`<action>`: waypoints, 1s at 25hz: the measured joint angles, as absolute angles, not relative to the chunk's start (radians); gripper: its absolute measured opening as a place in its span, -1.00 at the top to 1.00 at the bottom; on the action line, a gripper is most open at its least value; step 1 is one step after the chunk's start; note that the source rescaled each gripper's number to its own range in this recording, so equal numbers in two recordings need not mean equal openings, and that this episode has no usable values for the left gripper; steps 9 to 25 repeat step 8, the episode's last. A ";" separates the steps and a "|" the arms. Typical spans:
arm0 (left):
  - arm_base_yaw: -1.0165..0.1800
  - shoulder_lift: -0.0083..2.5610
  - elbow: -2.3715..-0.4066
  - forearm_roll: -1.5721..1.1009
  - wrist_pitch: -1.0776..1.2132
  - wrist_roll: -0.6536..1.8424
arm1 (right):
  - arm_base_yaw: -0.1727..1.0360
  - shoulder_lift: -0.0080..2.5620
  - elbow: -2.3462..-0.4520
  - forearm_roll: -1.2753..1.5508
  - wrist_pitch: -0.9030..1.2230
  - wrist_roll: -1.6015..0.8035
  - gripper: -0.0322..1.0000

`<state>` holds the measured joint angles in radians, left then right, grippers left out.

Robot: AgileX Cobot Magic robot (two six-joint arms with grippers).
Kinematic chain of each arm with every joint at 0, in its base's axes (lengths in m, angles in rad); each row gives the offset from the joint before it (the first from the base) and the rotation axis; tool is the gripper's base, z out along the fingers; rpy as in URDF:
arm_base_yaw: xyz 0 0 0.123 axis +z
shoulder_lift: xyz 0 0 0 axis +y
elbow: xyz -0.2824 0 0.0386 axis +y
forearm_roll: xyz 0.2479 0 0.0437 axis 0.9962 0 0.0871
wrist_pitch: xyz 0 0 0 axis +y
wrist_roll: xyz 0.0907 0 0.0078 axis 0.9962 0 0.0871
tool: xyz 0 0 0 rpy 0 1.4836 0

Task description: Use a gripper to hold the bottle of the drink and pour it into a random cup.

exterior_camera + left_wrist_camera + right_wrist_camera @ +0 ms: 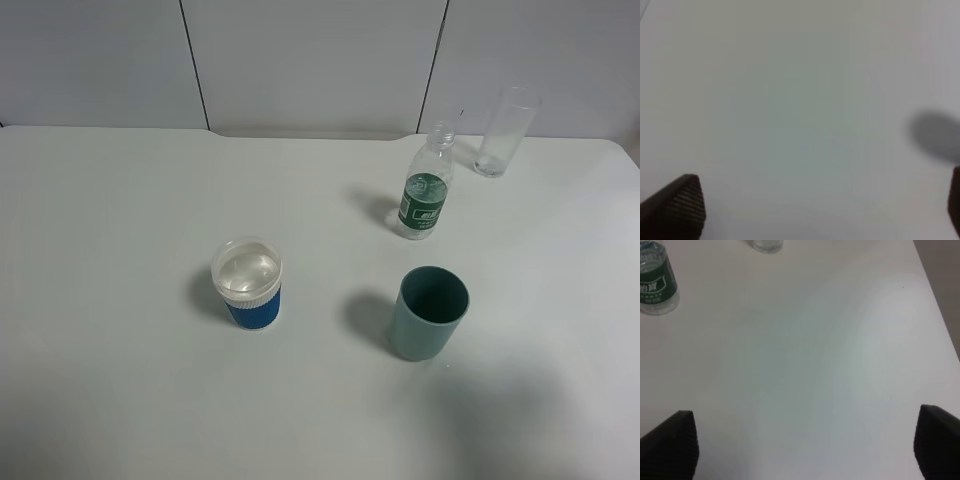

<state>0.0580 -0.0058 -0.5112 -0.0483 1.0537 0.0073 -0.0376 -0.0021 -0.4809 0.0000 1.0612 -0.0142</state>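
Both grippers hang over bare white table (120, 200), holding nothing; the right gripper (805, 445) has its jaws spread wide, the left gripper (825, 207) likewise; nearest stand the teal cup (429, 312) and, at its nine o'clock, the cup (248, 283) with the blue sleeve; beyond, the bottle (426, 194) stands upright, uncapped; farthest, at the bottle's one o'clock, the glass (505, 131).
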 joint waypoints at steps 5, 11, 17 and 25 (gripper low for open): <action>0.058 -0.006 -0.511 -0.048 1.054 0.007 | -0.038 -0.002 -0.481 0.000 1.061 -0.014 -0.90; 0.058 -0.006 -0.511 -0.048 1.054 0.007 | -0.038 -0.002 -0.481 0.000 1.061 -0.014 -0.90; 0.058 -0.006 -0.511 -0.048 1.054 0.007 | -0.038 -0.002 -0.481 0.000 1.061 -0.014 -0.90; 0.058 -0.006 -0.511 -0.048 1.054 0.007 | -0.038 -0.002 -0.481 0.000 1.061 -0.014 -0.90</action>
